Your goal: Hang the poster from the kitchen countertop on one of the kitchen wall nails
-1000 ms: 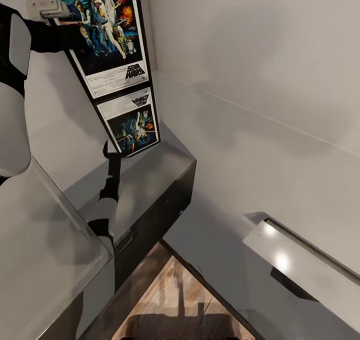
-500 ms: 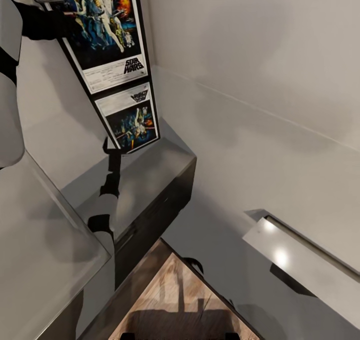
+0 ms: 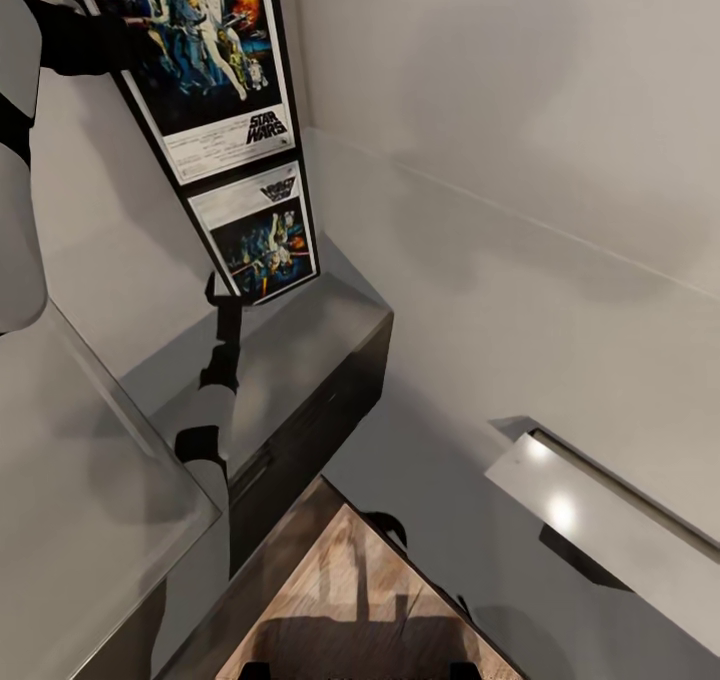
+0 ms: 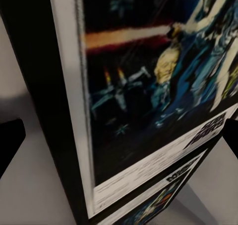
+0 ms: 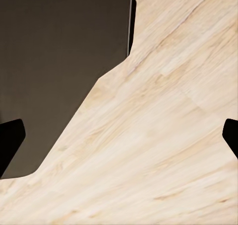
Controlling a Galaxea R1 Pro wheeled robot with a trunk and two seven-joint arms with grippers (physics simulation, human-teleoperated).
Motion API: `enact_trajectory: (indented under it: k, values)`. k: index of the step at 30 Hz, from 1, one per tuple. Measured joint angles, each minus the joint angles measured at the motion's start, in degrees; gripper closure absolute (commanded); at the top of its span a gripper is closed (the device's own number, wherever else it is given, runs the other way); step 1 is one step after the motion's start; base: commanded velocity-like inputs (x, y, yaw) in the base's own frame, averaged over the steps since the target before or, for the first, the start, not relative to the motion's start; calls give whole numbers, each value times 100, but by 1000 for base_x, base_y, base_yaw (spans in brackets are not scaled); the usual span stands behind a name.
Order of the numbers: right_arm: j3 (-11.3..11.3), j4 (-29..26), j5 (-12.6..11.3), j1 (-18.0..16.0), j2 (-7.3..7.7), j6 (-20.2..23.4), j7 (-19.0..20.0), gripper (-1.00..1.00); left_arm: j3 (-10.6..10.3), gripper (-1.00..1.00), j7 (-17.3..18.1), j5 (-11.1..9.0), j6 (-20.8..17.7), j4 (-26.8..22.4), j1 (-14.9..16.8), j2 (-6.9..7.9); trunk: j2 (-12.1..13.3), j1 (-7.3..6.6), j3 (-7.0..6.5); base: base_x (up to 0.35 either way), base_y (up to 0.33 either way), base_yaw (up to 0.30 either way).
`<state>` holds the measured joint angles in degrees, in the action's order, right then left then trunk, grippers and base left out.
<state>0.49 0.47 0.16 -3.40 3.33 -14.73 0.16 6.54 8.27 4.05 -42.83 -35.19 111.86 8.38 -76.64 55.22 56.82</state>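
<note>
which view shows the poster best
The head view: the poster stands tilted on the kitchen countertop, logo readable, mirrored below. The left wrist view shows a blurred close-up of its lower artwork; the right wrist view faces floor.

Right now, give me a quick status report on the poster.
Left end effector fingers spread beside poster. Poster upright against wall, bottom edge on kitchen countertop. Right end effector open over wood floor.
</note>
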Motion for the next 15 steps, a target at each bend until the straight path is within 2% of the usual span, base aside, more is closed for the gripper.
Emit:
enact_trajectory:
  k: [15]
  values:
    - [0,0,0,0,0,-2,0,-100,2,-100,12,-40,-2,-3,7,10,0,0,133,0,0,0]
